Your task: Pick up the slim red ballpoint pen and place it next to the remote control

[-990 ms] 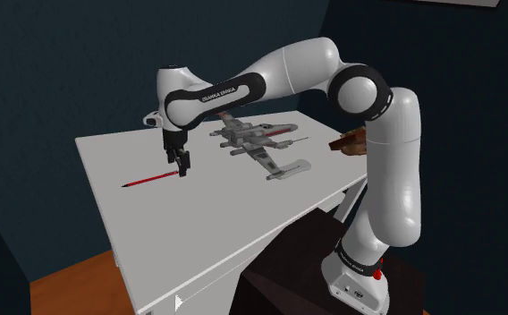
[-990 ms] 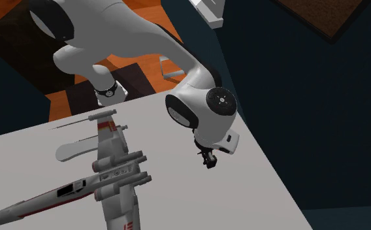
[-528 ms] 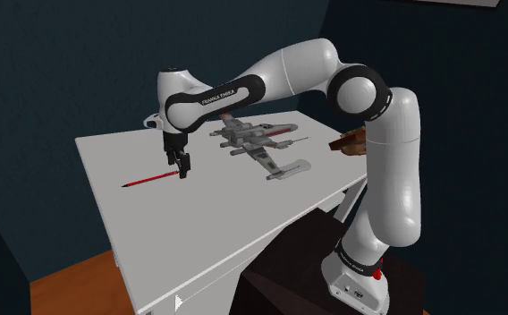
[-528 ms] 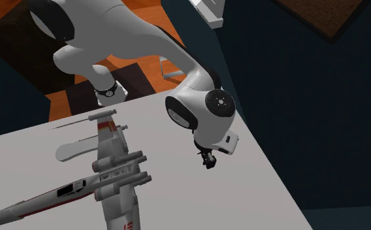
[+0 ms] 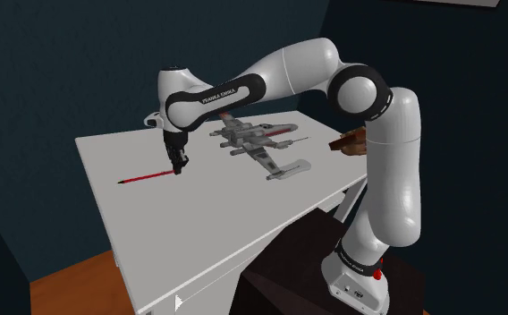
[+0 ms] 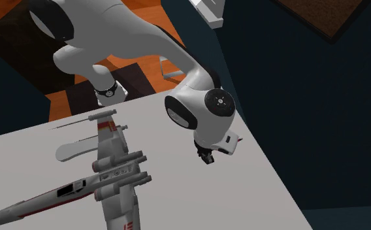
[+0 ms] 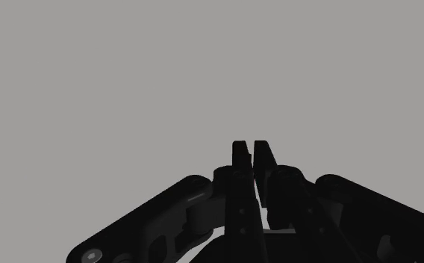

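Note:
A slim red pen [image 5: 145, 176] lies along the white table [image 5: 198, 233], towards the shoulder view's left. My black gripper [image 5: 178, 167] points down at the pen's right end, and its fingers are shut on that end. In the wrist view the gripper [image 7: 250, 149] has its fingertips [image 7: 239, 153] almost touching over the plain grey tabletop, and no red shows between them. In the second exterior view the gripper [image 6: 207, 159] hangs under the white wrist, close to the table's right edge. A brown object [image 5: 351, 141] is half hidden behind the arm.
A grey toy spaceship with red stripes [image 5: 261, 145] [image 6: 106, 170] lies on the table just beyond the gripper. The table's left edge [image 5: 243, 259] drops to an orange floor [image 5: 73, 286]. My dark stand [image 5: 315, 286] sits at the lower right.
The fingers have gone from apart to shut at the pen's right end. The pen and the gripper have shifted slightly up and to the shoulder view's left.

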`<act>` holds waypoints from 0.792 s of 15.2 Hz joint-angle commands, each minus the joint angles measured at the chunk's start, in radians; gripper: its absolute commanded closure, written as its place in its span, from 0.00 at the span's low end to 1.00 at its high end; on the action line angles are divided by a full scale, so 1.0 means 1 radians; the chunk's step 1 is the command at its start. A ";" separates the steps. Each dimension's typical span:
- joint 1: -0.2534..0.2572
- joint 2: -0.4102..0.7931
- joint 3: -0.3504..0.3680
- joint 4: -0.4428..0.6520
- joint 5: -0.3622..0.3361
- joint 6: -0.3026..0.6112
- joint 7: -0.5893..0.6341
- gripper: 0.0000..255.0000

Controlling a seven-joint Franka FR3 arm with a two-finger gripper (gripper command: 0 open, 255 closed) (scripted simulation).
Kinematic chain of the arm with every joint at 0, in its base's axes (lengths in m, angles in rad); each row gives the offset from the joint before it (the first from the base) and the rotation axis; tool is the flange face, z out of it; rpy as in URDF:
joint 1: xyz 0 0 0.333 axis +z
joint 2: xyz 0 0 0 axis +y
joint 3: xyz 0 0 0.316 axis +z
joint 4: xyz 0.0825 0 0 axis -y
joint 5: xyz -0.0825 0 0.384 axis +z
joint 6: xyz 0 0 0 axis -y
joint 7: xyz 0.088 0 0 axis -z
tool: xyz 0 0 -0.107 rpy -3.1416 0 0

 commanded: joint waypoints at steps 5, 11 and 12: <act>0.002 -0.008 0.002 0.008 0.002 -0.023 0.001 1.00; 0.000 -0.039 0.005 0.045 0.009 -0.091 -0.004 1.00; 0.000 -0.043 0.005 0.052 0.009 -0.103 -0.005 1.00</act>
